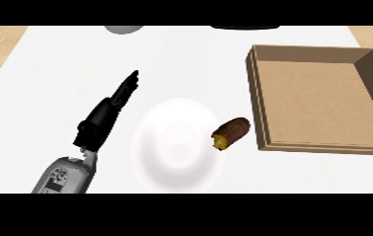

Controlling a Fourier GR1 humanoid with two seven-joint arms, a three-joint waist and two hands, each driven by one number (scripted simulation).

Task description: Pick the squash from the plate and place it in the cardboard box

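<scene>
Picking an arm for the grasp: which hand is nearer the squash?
Left. The left hand is across the plate from the squash, fingers straight. The right hand is not in view.

Only one arm shows: the left forearm [64, 176], grey, comes in from the lower left edge and slants up toward the right. At its end a narrow wrist joins the black left hand [102, 119], which carries on along the same slanted line. The hand is seen nearly edge-on (so the palm itself is hard to make out), and its fingers [130, 84] lie straight and close together, pointing up and to the right. Nothing is between them and they curl round nothing. The right arm and right hand appear nowhere in the head view.
</scene>
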